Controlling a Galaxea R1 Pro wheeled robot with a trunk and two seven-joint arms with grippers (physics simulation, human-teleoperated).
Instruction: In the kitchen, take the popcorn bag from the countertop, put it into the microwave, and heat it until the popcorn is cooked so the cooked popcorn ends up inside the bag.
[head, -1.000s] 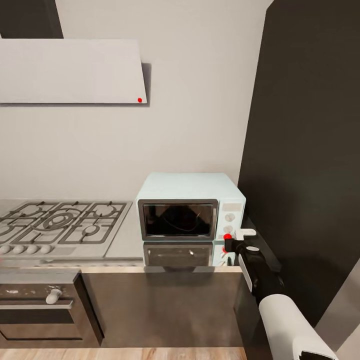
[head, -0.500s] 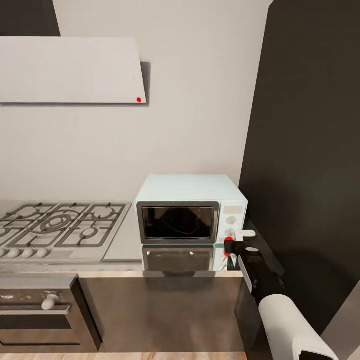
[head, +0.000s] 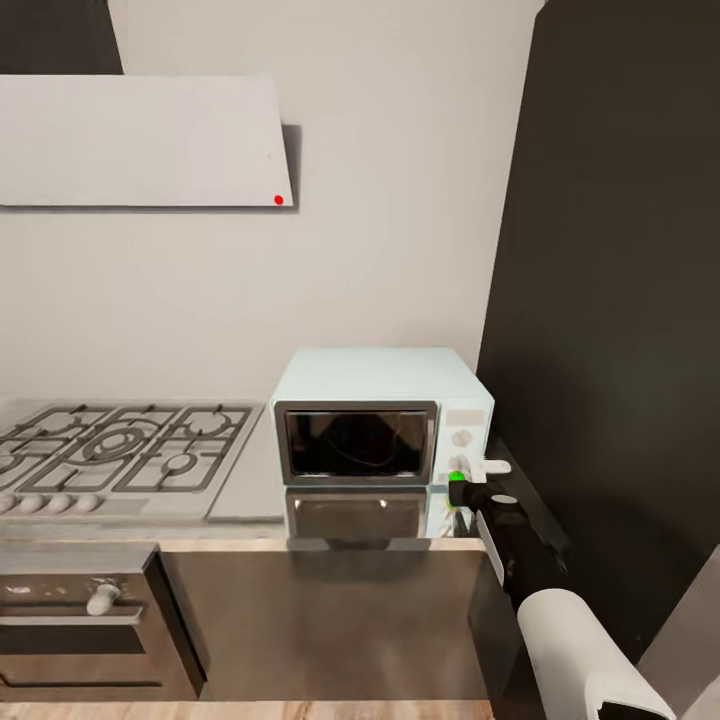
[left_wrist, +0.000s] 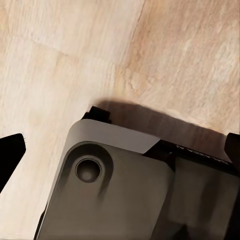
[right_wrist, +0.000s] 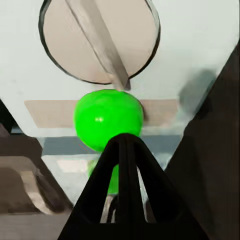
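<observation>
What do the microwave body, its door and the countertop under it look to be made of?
The microwave body looks like pale-blue painted metal or plastic: matte, even colour, so either could fit. Its door looks like dark glass in a steel-grey frame, with faint reflections in the pane. The countertop looks like polished grey metal, since it mirrors the microwave's front.

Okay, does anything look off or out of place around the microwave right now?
Nothing looks spilled, tilted or damaged. The microwave sits square on the countertop with its door shut. The right gripper is at the lower knob of its panel, beside a bright green marker.
</observation>
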